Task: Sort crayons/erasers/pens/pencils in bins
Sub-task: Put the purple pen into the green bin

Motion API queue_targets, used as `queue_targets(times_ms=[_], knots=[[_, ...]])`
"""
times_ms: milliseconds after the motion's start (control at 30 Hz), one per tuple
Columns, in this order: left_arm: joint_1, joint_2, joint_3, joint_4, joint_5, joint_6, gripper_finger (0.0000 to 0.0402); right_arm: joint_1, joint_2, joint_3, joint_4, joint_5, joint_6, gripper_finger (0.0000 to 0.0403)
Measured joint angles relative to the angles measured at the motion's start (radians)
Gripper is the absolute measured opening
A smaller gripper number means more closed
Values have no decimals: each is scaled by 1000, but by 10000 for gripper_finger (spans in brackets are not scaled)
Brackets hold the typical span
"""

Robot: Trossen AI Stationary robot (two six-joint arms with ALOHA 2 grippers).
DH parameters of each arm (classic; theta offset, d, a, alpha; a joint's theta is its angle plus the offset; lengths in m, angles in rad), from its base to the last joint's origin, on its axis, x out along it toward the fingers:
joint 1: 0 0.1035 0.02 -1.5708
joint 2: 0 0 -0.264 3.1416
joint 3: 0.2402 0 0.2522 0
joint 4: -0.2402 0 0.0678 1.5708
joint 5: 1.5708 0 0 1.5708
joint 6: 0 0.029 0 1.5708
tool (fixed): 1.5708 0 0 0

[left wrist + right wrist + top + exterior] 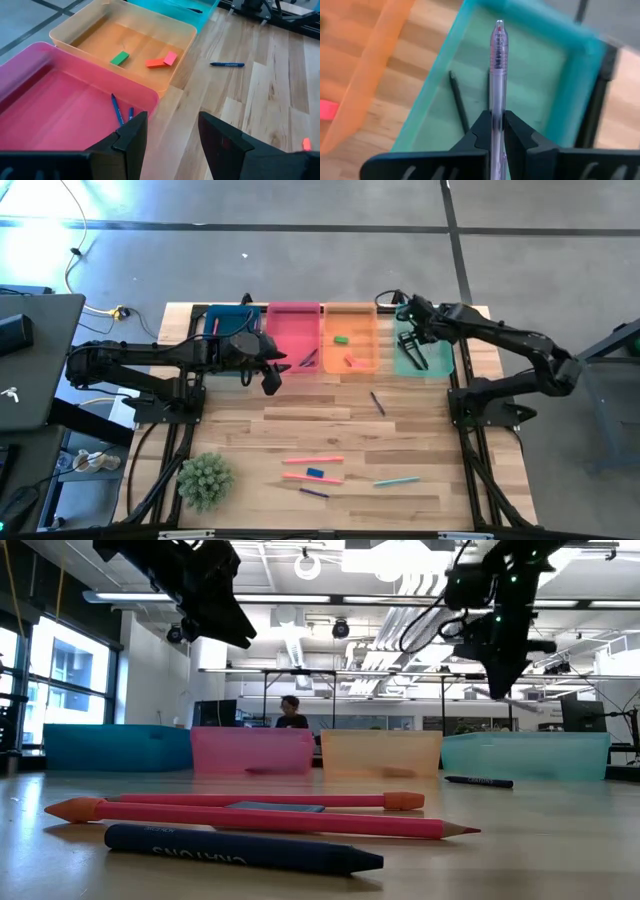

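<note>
The right gripper (pixel 496 131) pinches a clear pen (pixel 498 75), its long axis running straight out past the fingertips, with the teal bin (pixel 445 60) directly below and ahead; release should drop it there. The left gripper (pixel 167 132) hangs spread and empty by the pink bin (pixel 30 65), loose sticks lying on the bench to its right.

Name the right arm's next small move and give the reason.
Probably open and drop it: the right pincer is shut on a clear pen held over the teal bin, where dark pens already lie. The left pincer waits open near the pink bin.
</note>
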Motion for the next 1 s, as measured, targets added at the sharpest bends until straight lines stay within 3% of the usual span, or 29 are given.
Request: queue_targets(times_ms=[133, 333, 767, 867, 1000], knots=[[0, 0, 0, 0, 0, 0, 162, -76, 62, 0, 12, -122, -52, 7], [0, 0, 0, -3, 0, 0, 162, -135, 180, 0, 31, -177, -110, 7], [0, 0, 0, -5, 1, 0, 162, -140, 368, 0, 93, -180, -152, 8], [-1, 0, 0, -12, 8, 0, 162, -140, 376, 0, 95, -181, -152, 22], [-1, 0, 0, -33, 10, 0, 162, -140, 376, 0, 96, -181, -152, 68]])
